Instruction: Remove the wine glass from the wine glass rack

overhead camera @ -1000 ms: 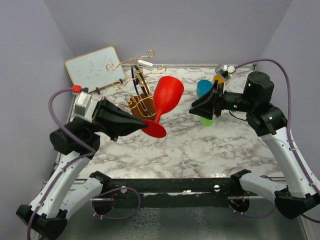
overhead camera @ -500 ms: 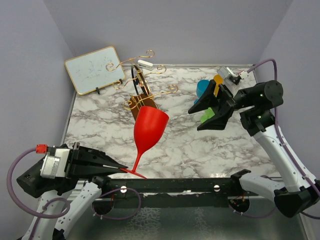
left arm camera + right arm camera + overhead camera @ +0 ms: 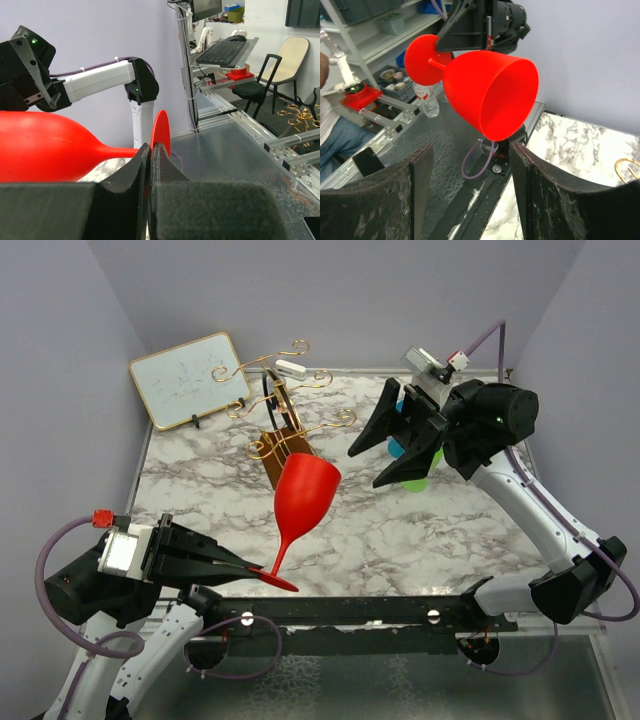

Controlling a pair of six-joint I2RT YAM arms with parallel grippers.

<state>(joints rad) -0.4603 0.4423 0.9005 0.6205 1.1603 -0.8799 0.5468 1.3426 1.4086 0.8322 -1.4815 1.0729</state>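
I can read no text anywhere. The white board (image 3: pixel 188 378), upper left of the top view, carries only faint scribbles I can't make out. The bottle (image 3: pixel 427 100), left in the right wrist view, has a blurred label.

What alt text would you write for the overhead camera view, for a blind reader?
The left gripper holds a red wine glass by its foot, tilted above the near edge of the marble table, clear of the gold wire wine glass rack behind it. The right gripper hovers open, pointing toward the glass; a white board leans at the back left.
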